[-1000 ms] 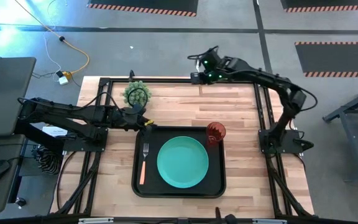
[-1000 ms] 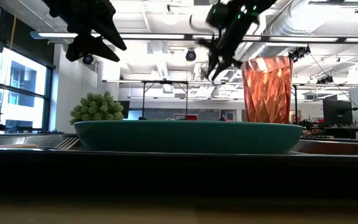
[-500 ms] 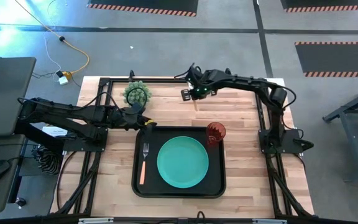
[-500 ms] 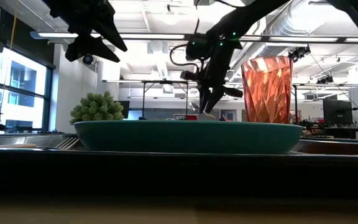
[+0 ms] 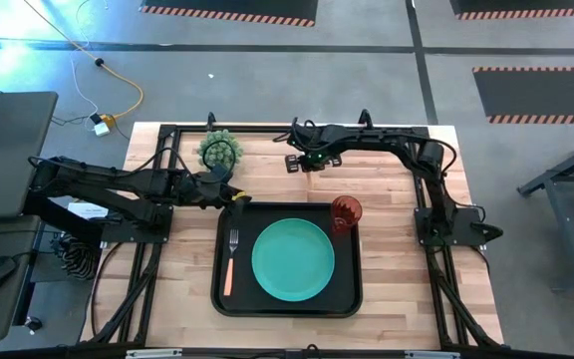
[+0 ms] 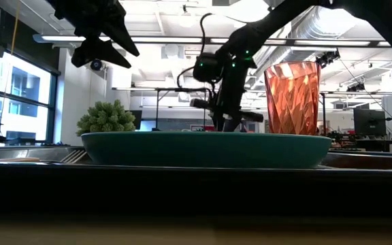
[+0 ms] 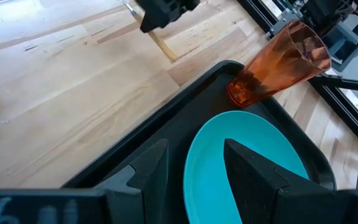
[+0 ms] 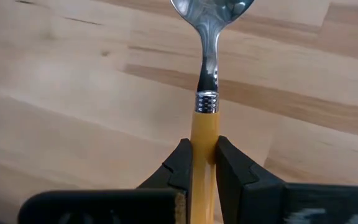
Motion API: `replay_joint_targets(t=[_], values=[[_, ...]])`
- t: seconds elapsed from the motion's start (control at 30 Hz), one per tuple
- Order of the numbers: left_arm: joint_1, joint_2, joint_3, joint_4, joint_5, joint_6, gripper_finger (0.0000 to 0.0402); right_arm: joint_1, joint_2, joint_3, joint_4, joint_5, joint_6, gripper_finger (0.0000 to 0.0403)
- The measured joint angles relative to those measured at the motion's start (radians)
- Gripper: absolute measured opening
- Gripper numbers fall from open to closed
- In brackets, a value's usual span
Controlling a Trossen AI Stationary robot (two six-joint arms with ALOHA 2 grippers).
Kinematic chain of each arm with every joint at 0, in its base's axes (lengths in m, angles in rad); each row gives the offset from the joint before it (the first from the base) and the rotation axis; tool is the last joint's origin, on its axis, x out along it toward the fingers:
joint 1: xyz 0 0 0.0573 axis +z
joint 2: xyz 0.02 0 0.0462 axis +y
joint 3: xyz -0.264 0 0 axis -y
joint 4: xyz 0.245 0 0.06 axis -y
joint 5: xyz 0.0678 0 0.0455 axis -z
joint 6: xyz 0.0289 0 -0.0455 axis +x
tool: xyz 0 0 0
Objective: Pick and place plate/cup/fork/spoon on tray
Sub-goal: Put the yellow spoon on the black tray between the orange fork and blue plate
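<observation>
The black tray [image 5: 217, 299] holds the teal plate [image 5: 293, 259], the fork [image 5: 232, 261] at its left side and the red-orange cup [image 5: 346, 212], upright in its far right corner. The spoon [image 8: 211, 37] is held just above the wood beyond the tray's far edge; it also shows in the left wrist view [image 7: 163, 46]. My right gripper [image 5: 307, 161] is down at the spoon and shut on its handle [image 8: 204, 146]. My left gripper [image 5: 235, 196] hovers open and empty above the tray's far left corner [image 7: 194, 168]. My right gripper pinches the spoon's yellow-orange handle [image 8: 204, 134] between its two fingers [image 8: 182, 163], a little behind the metal collar. The fingers come from above, one on each side of the handle. The spoon is held low over the table, its bowl pointing away from the gripper.
A spiky green potted plant [image 5: 219, 150] stands at the table's far left, next to my left arm. Bare wood lies between the tray's far rim and the table's far edge, and on the right of the tray.
My right gripper has come down and moved a little toward the tray, carrying the spoon. The plate, cup and fork have stayed in place.
</observation>
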Motion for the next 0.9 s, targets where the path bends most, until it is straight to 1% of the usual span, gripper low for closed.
replay_joint_targets(t=[0.3,0.57,0.9], values=[[0.0,0.0,0.0,-0.001,0.002,0.001,0.0147,0.005,0.018,0.0,0.014,0.016,0.037,0.0025],[0.0,0.0,0.0,-0.001,0.003,0.001,0.0147,0.004,0.026,-0.017,0.013,-0.03,0.076,0.0026],[0.0,0.0,0.0,-0.004,0.005,0.002,0.0147,0.004,0.032,-0.017,0.013,-0.027,0.089,0.0026]])
